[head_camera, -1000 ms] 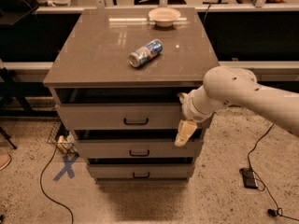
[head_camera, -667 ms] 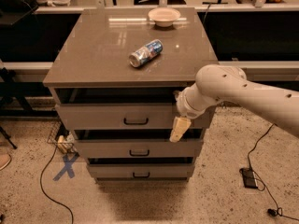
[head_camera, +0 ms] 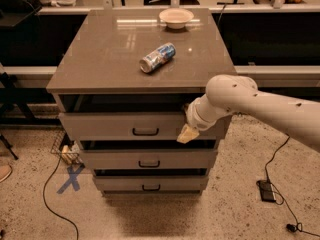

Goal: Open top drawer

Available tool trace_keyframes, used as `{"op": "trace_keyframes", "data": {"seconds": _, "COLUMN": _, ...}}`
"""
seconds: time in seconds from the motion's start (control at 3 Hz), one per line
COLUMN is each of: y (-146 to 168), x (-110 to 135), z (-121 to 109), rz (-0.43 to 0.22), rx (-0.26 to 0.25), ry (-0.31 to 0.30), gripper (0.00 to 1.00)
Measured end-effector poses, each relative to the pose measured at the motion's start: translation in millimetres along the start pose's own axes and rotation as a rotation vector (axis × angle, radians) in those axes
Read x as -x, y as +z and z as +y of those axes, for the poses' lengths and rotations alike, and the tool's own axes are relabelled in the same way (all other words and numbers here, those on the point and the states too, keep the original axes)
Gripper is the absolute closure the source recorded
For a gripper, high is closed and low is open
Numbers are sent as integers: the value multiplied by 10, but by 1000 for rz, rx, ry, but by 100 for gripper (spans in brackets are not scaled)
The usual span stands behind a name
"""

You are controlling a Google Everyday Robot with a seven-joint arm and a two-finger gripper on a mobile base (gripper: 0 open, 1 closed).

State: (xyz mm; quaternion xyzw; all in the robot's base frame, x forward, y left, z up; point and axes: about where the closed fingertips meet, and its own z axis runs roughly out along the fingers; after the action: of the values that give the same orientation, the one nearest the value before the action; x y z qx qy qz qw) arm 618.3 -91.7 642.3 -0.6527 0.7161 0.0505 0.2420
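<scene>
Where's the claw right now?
In the camera view, the claw is over the front of the top drawer, just right of its black handle.

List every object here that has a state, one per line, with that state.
top drawer: barely open, if at all
gripper: at its front, right of the handle
can: lying on its side
bowl: upright

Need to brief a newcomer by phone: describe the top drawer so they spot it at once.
Find the grey cabinet with a can and a bowl on top. Of its three stacked fronts, the top drawer sits directly under the tabletop, the gripper at its right end. It is wider and taller than the two below.
</scene>
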Motion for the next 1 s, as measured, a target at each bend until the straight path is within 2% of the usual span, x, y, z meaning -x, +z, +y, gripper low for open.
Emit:
{"op": "trace_keyframes", "data": {"seconds": 0.67, "y": -71, "x": 14, "z": 25, "rz": -1, "rx": -1, "ry": 5, "gripper": 88}}
{"op": "trace_keyframes", "data": {"seconds": 1.0, "y": -96, "x": 26, "z": 18, "rz": -1, "rx": -1, "ry": 5, "gripper": 100}}
